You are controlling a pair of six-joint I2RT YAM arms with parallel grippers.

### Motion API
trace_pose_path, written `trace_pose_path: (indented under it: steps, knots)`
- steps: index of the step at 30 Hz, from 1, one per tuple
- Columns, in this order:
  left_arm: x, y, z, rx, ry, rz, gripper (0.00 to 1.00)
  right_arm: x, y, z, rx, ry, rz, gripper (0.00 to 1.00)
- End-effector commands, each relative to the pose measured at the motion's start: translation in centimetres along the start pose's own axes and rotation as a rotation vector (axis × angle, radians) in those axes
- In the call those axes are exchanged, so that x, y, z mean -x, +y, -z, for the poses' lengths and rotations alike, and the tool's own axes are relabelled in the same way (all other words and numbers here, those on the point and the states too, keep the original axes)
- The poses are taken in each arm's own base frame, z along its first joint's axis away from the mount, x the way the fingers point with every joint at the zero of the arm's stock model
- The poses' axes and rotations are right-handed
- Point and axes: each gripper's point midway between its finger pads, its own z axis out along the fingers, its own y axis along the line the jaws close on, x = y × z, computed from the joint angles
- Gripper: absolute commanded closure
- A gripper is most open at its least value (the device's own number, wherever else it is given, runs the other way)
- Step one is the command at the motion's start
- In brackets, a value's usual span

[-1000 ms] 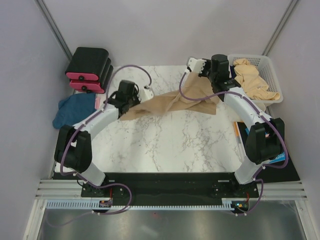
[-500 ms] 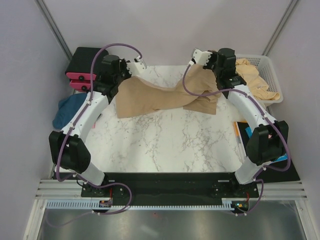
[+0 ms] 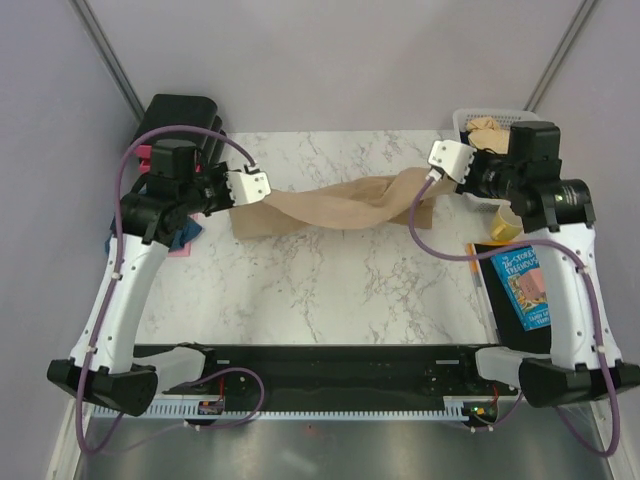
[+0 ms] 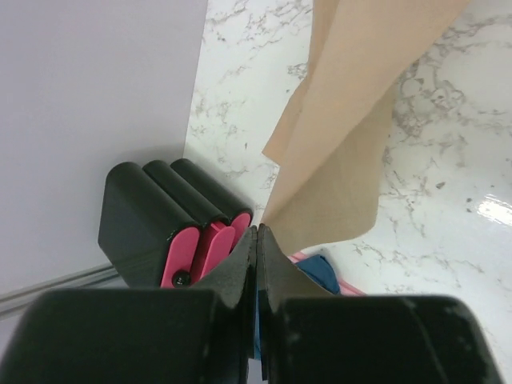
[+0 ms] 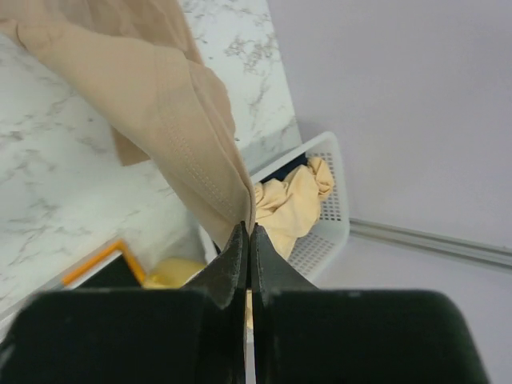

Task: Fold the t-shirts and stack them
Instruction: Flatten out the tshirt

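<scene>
A tan t-shirt [image 3: 335,205] hangs stretched and twisted between my two grippers, its lower edges still on the far half of the marble table [image 3: 330,290]. My left gripper [image 3: 262,186] is shut on its left end, seen in the left wrist view [image 4: 257,230] with the cloth [image 4: 352,120] hanging off the tips. My right gripper [image 3: 432,172] is shut on its right end, seen in the right wrist view [image 5: 246,230] with the cloth [image 5: 152,104]. A dark blue shirt [image 3: 185,232] lies at the table's left edge, mostly hidden by my left arm. More tan shirts [image 3: 488,126] fill the basket.
Black-and-pink boxes [image 3: 175,115] stand at the far left corner. A white mesh basket [image 3: 470,118] stands at the far right, partly behind my right arm. A blue book [image 3: 525,285] lies on a black tray at the right, and a yellow object stands behind the tray.
Both arms have risen and pulled outward, lifting part of the tan shirt off the table and stretching it into a twisted band between them.
</scene>
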Motion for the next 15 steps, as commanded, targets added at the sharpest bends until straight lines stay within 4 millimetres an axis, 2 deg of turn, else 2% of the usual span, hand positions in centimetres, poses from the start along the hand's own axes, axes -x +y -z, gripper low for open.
trace_pose_path:
  steps: [1, 3, 5, 6, 8, 9, 10, 11, 12, 13, 14, 15]
  knots:
    - [2.7, -1.3, 4.1, -0.073, -0.087, 0.005, 0.98, 1.9, 5.3, 4.1, 0.163, -0.086, -0.011, 1.0]
    - [2.7, 0.2, 4.3, -0.025, -0.069, -0.008, 0.98, 2.4, 4.6, 4.5, 0.135, -0.1, 0.006, 1.0]
    - [1.6, 2.1, 2.9, 0.029, -0.01, -0.024, 0.98, 2.9, 2.2, 3.9, 0.047, -0.115, 0.003, 1.0]
    - [0.8, 2.8, 2.0, 0.045, 0.024, -0.032, 0.98, 3.5, -0.2, 3.5, -0.043, -0.137, 0.019, 1.0]
    - [-0.4, 4.1, 0.6, 0.066, 0.066, -0.076, 0.98, 2.7, -2.0, 1.9, -0.11, -0.109, 0.051, 1.0]
    - [-1.0, 5.8, -1.3, 0.103, 0.072, -0.086, 0.98, 3.2, -4.5, 1.4, -0.201, -0.13, 0.087, 1.0]
    - [-1.8, 7.0, -1.9, 0.132, 0.086, -0.083, 0.98, 2.3, -5.4, -0.2, -0.22, -0.097, 0.107, 1.0]
    - [-2.0, 8.2, -2.6, 0.151, 0.079, -0.095, 0.98, 2.1, -6.5, -1.0, -0.248, -0.087, 0.124, 1.0]
    - [-2.7, 10.1, -4.7, 0.188, 0.085, -0.101, 0.98, 2.4, -8.3, -1.5, -0.304, -0.09, 0.15, 1.0]
    - [-3.6, 11.2, -5.8, 0.203, 0.098, -0.099, 0.98, 1.7, -9.6, -3.3, -0.316, -0.06, 0.168, 1.0]
    - [-3.1, 13.6, -5.6, 0.254, 0.089, -0.113, 0.98, 1.5, -10.8, -4.0, -0.344, -0.049, 0.178, 1.0]
    - [-4.7, 14.3, -8.7, 0.232, 0.114, -0.103, 0.98, 1.9, -12.6, -4.6, -0.398, -0.061, 0.193, 1.0]
